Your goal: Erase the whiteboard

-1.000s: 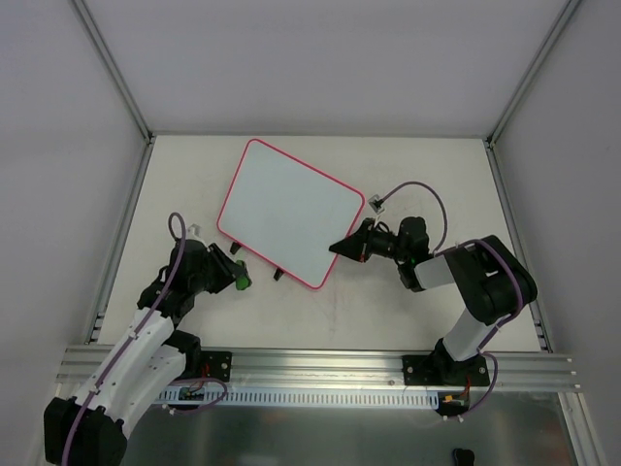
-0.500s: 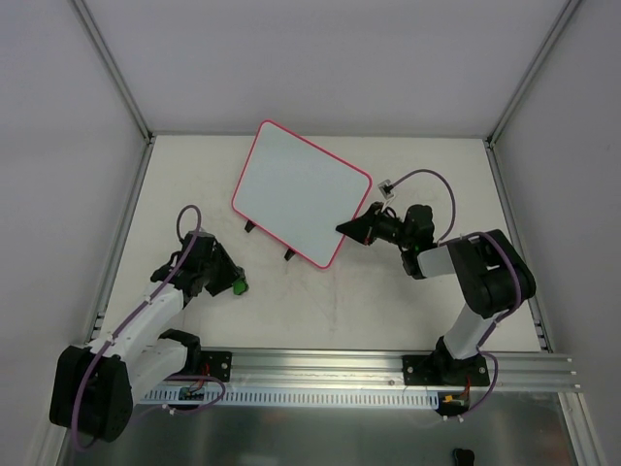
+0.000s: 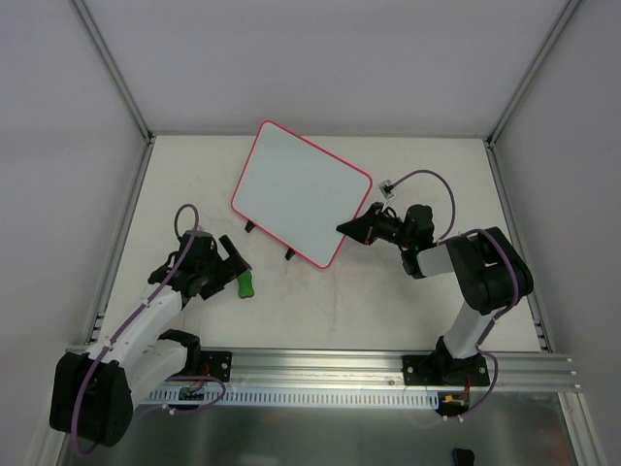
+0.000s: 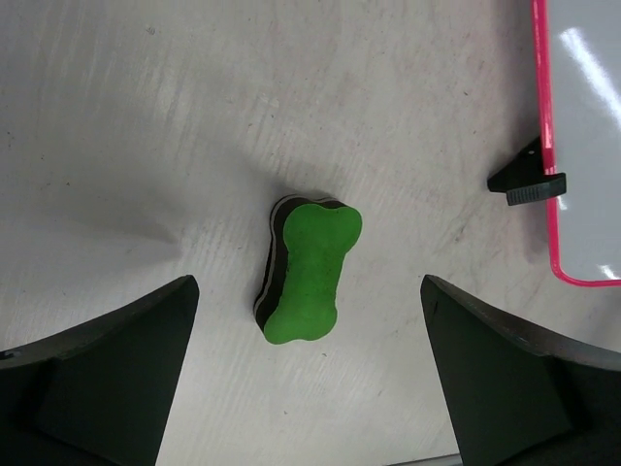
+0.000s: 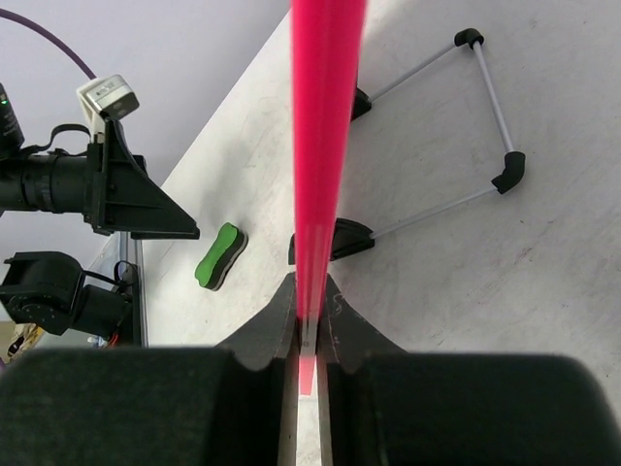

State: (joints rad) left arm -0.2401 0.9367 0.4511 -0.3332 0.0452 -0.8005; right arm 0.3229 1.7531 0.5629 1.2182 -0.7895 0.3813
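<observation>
1. Across the middle of the view from above, the pale tabletop carries everything in play.
2. At 12 o'clock from the arm bases sits the whiteboard, its long axis running from about 10 to 4 o'clock. Its white face shows no writing that I can make out, and the thin pink rim is unbroken. The right wrist camera sees it edge-on, so it seems propped rather than lying flat.
3. The right hand is clamped tight on the rim of the board's 4 o'clock short edge, a finger on each face.
4. The left hand is spread fully wide and holds nothing. It is the nearer hand to the wiping tool, and the board lies at about 1 o'clock from it.
5. The green eraser lies on the tabletop straight below the left hand, midway between the two fingers and touching neither. In that wrist view its long axis runs about 12 to 6 o'clock, across the closing line, so the fingers would meet its long sides.
6. A black clip juts from the board's near edge, at 2 o'clock from the eraser and apart from it.
</observation>
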